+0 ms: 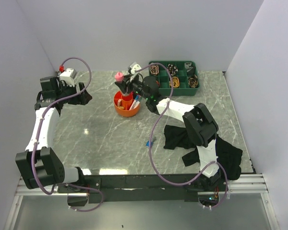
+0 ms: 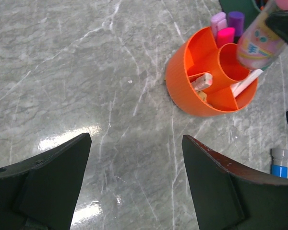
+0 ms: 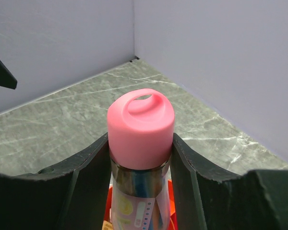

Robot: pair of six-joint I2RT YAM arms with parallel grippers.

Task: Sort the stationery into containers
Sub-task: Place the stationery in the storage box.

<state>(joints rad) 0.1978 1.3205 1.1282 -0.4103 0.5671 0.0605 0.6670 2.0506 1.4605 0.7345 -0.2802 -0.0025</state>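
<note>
Above the orange organiser [image 1: 126,110], the right gripper [image 1: 127,86] is clamped on the pink tube-like case [image 3: 140,129] just below its cap. The case's long axis stands steep but tilted, with the cap leaning toward the left arm and the lower end over the rim of the centre tube [image 2: 225,72], apparently not yet inside. The next move probably calls for straightening, then lowering. The left gripper [image 2: 136,153] hangs spread and empty, well apart.
</note>
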